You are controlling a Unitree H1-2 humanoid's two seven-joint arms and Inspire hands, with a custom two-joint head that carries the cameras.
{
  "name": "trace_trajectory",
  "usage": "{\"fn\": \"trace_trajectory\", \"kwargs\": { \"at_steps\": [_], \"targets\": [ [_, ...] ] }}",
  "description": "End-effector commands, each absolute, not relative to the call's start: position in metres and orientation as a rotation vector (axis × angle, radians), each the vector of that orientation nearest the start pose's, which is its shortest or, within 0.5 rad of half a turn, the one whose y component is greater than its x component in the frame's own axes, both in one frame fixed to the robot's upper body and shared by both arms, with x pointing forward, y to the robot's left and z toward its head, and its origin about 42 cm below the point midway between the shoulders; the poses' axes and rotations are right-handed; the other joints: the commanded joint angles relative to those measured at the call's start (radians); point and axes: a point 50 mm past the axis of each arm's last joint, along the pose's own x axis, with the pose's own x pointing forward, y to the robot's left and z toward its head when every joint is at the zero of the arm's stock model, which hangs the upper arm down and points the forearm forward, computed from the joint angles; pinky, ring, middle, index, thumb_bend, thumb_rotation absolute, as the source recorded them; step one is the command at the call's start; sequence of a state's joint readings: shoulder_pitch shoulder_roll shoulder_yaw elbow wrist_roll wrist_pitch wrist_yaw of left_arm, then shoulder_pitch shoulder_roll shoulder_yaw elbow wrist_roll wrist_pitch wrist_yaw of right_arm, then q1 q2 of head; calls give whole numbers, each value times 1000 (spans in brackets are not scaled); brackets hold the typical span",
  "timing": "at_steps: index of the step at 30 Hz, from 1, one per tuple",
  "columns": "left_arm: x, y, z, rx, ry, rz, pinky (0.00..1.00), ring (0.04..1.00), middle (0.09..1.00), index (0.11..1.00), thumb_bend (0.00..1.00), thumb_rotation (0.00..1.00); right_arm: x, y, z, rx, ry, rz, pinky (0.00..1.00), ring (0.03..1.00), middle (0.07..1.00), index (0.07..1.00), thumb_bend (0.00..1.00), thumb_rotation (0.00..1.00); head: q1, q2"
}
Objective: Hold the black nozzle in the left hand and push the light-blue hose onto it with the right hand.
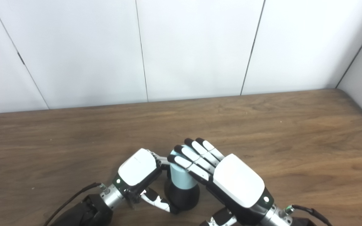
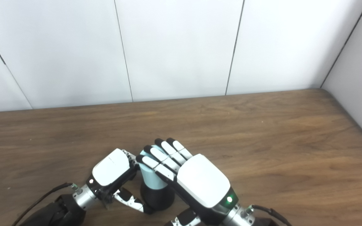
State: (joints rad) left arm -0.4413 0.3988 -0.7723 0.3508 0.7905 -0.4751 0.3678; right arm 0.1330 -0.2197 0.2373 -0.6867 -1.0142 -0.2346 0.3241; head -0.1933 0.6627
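Black nozzle (image 1: 182, 196) stands on the table (image 1: 294, 141), gripped by the left hand (image 1: 137, 172); right hand (image 1: 222, 175) grasps the light-blue hose (image 1: 179, 177), apparently seated already, perhaps needing final pressing.

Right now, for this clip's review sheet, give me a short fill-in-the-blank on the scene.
1. The light-blue hose stands upright on top of the ____ nozzle.
2. The right hand lays its fingers over the hose's ____ end.
3. The left hand is at the hose's ____ side.
Missing: black; top; left
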Motion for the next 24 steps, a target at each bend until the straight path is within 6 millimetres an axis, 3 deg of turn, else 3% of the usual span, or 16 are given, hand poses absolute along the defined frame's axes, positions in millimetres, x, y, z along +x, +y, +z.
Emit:
{"fn": "trace_trajectory", "kwargs": {
  "at_steps": [1, 24],
  "targets": [
    [301, 144, 49, 1018, -633, -787, 110, 159, 471, 476, 526, 0, 188, -186, 204, -1309, -506, 497, 998, 1000, 944, 893, 890, 737, 0, 0],
    [302, 143, 49, 1011, -639, -787, 121, 172, 471, 478, 525, 0, 190, -186, 202, -1314, -481, 511, 962, 1000, 941, 896, 893, 734, 1, 0]
  ]
}}
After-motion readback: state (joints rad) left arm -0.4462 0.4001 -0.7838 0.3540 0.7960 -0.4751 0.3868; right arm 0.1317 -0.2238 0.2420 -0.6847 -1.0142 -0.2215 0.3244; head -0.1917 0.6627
